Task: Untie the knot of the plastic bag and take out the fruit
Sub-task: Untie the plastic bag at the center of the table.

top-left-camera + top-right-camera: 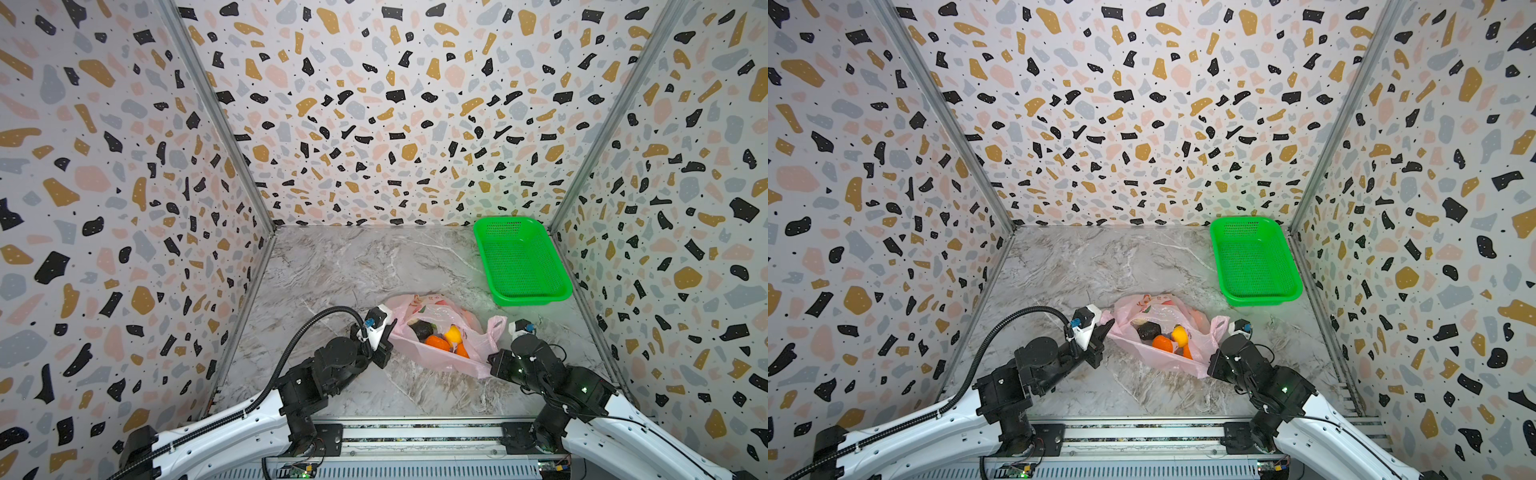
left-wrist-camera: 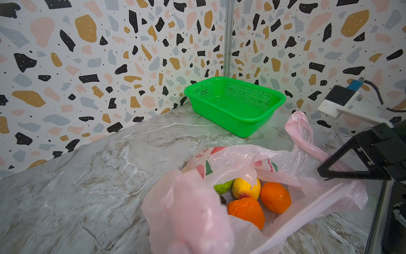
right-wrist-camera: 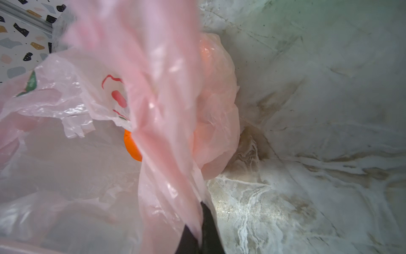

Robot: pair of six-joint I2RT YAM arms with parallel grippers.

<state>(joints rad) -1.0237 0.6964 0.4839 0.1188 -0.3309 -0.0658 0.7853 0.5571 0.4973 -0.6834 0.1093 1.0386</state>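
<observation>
Can't make out the fingertips of the left end effector (image 1: 391, 329), buried in blurry pink plastic. The right end effector (image 3: 201, 222) barely peeks out, but both are clamped tight on the plastic bag (image 1: 436, 307). Marbled surface (image 1: 332, 270), speckled walls (image 1: 374, 104), green basket (image 1: 519, 266) in the far right corner. Bag sits near the front edge, stretched open between them, fruit (image 2: 246, 209) inside.

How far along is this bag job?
Done: the thin pink plastic bag lies untied, mouth open. In hand: left gripper and right gripper each pinch a side, spreading it. Remaining: orange, yellow and green fruit sits inside; green perforated basket unfilled.
</observation>
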